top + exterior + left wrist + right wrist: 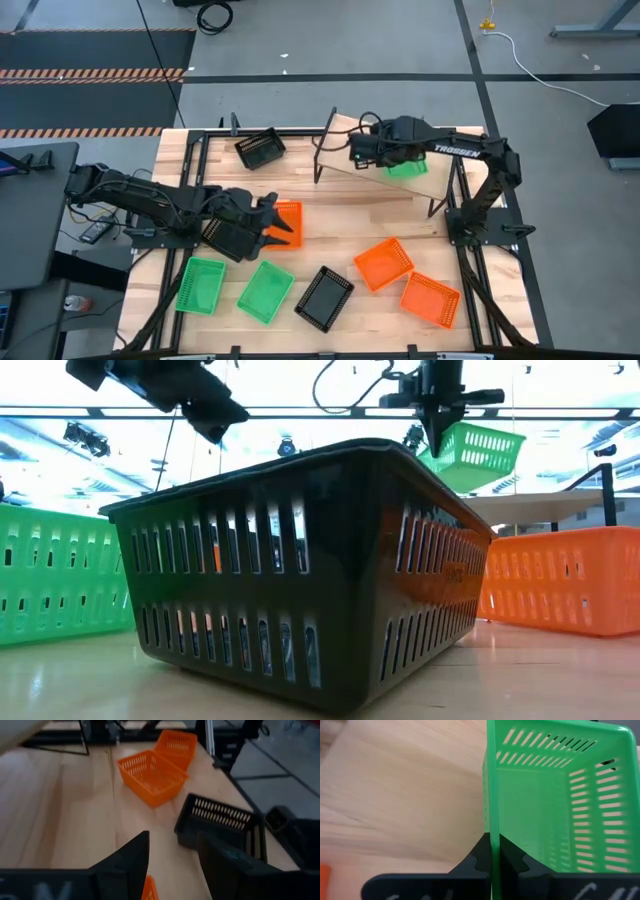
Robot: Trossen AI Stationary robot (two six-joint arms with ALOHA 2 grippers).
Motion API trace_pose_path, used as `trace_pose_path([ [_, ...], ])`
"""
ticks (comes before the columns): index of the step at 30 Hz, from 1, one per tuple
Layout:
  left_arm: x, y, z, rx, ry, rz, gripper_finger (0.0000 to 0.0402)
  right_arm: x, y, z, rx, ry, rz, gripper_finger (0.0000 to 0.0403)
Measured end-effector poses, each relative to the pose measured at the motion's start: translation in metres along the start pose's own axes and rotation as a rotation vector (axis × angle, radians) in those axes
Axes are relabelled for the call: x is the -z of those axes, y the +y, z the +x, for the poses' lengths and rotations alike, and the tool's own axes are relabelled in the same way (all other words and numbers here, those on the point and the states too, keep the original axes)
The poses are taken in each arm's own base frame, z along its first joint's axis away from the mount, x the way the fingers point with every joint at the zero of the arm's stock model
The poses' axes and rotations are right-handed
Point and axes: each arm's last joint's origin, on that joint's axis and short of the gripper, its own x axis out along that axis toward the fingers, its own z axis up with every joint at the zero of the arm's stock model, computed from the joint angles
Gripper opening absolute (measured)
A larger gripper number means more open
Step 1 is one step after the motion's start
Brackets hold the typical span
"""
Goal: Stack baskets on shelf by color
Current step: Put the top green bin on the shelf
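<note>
We see the slatted wooden tabletop (340, 215) standing on a grey floor (330, 40), a white cable (535, 62) trailing behind it, and a dark side table (30, 215) at its left.

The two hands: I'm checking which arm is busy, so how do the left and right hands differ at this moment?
The right hand is shut on the rim of a green basket, held above the shelf; the left hand is open and holds nothing. The right hand is over the shelf at the table's far side; the left hand is over the tabletop near an orange basket. Both are dark, two-fingered.
</note>
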Motion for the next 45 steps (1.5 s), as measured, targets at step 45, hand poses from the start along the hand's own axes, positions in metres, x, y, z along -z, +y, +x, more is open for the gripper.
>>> trace_pose_path([
  [45, 0.002, 0.000, 0.000, -0.002, 0.022, -0.004, 0.0172, 0.015, -0.072, 0.034, 0.027, 0.003, 0.386, 0.0032],
])
